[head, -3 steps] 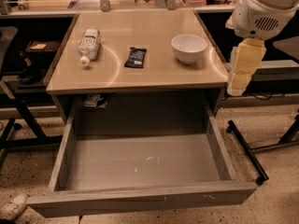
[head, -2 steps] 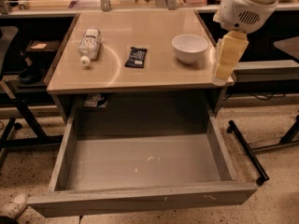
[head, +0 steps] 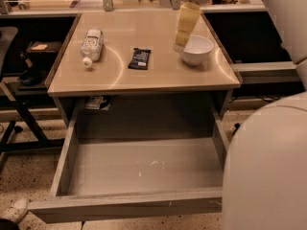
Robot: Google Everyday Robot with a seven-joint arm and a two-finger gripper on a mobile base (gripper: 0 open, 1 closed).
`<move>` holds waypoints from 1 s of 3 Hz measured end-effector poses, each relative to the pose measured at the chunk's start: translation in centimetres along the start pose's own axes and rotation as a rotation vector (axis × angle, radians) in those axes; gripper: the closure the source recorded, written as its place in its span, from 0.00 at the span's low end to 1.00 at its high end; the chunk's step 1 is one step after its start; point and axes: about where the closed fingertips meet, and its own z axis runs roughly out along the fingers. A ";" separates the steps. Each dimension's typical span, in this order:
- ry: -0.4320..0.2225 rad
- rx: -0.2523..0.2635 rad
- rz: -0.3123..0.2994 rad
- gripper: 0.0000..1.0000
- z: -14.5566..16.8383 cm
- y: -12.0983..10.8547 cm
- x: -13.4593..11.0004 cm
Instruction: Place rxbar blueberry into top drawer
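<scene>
The rxbar blueberry (head: 139, 58), a small flat bar in a dark wrapper, lies on the beige table top near its middle. The top drawer (head: 144, 166) is pulled wide open below the table, with a bare scuffed grey floor. My gripper (head: 181, 41) hangs from above at the table's right half, its pale yellow fingers pointing down just left of a white bowl. It is to the right of the bar and above the table surface, with nothing seen in it.
A clear plastic bottle (head: 91, 45) lies on its side at the table's left. A white bowl (head: 197, 49) stands at the right. My white arm body (head: 268, 162) fills the right foreground. A black chair base (head: 19, 114) stands left of the table.
My gripper has moved left from beyond the table's right edge to over the table top beside the bowl. My arm now fills the right side.
</scene>
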 end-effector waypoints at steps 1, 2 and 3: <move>-0.019 0.028 -0.003 0.00 -0.1 -0.8 -0.6; -0.053 0.008 0.000 0.00 2.4 -1.8 -2.2; -0.082 -0.035 -0.008 0.00 6.2 -2.9 -4.1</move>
